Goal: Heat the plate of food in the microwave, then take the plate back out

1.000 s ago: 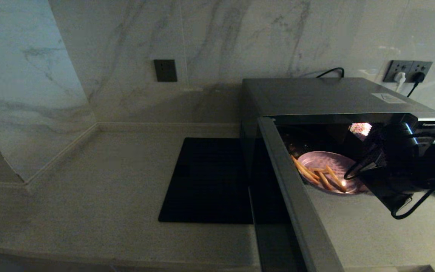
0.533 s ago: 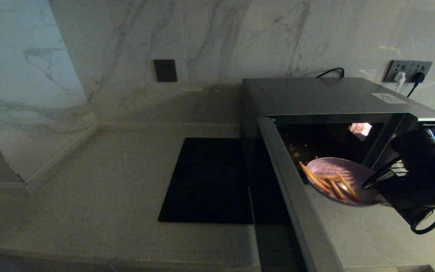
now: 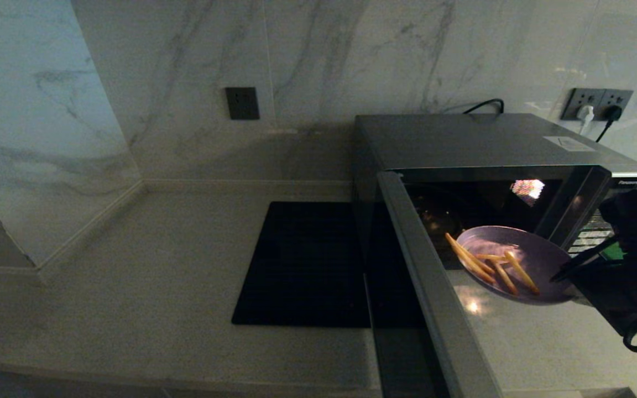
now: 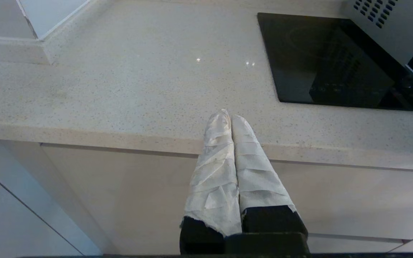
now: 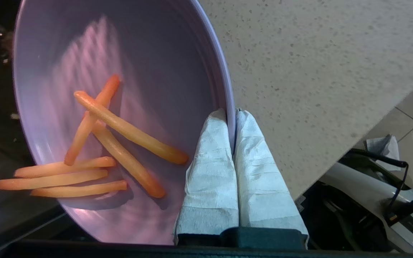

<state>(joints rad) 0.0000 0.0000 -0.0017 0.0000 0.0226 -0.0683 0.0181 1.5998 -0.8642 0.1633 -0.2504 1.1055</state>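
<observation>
The plate of food is a pale lilac dish with several orange sticks lying in it. It hangs tilted just outside the microwave's open cavity, above the counter. My right gripper is shut on the plate's rim, one wrapped finger inside and one outside. In the head view that gripper reaches in from the right edge. The microwave door stands swung open toward me. My left gripper is shut and empty, parked low in front of the counter's edge, out of the head view.
A flat black square cooktop lies on the speckled counter left of the microwave. The open door juts out between cooktop and plate. Wall sockets with plugged cords sit behind the oven. The marble wall closes the back and left.
My right gripper has drawn the plate out of the microwave cavity, toward me and to the right. The plate now hangs over the counter. The left arm has not moved.
</observation>
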